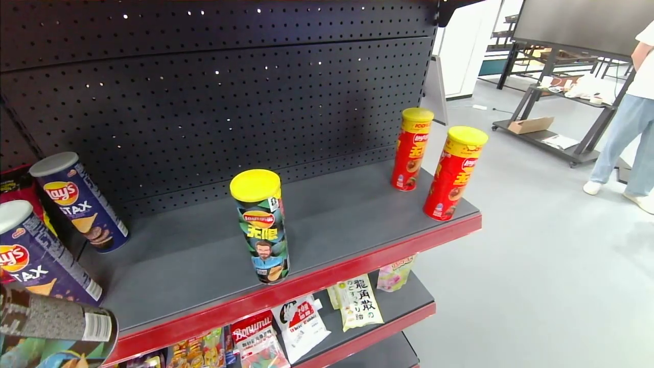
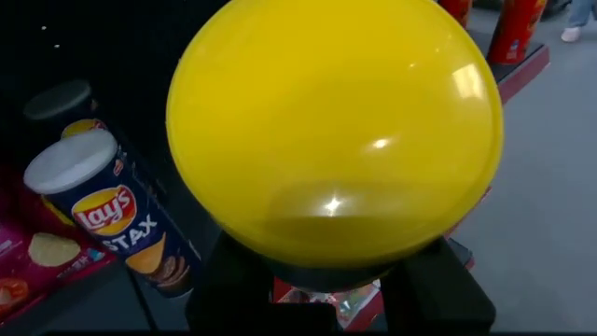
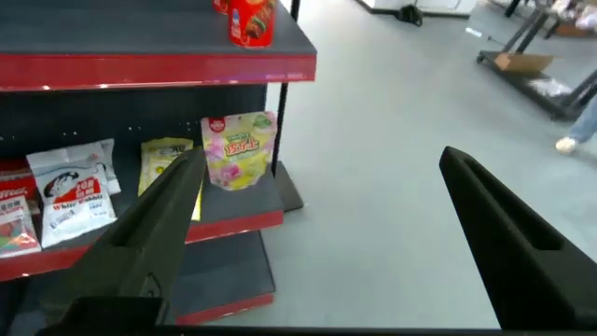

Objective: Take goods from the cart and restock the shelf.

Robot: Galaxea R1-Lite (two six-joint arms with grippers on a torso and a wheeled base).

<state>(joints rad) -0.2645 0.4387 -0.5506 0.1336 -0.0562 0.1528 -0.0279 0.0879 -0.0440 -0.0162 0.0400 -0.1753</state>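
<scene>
A chip can with a yellow lid [image 2: 334, 131] sits in my left gripper [image 2: 336, 297], whose black fingers [image 2: 233, 294] are shut around its body. The same can [image 1: 51, 322] lies tilted at the lower left of the head view, off the front left corner of the grey top shelf [image 1: 332, 214]. On that shelf stand a green-black can [image 1: 261, 230] near the front edge, two red cans [image 1: 412, 149] [image 1: 454, 174] at the right end and two blue cans [image 1: 79, 202] [image 1: 36, 255] at the left. My right gripper [image 3: 345, 243] hangs open and empty, low beside the shelf's right end.
The lower shelf [image 1: 409, 294] holds several snack bags [image 1: 301, 322], among them a pink-green bag [image 3: 238, 149]. A black pegboard wall [image 1: 214, 102] backs the top shelf. Bare floor [image 1: 536, 266] spreads to the right, with a metal rack [image 1: 562, 122] farther back.
</scene>
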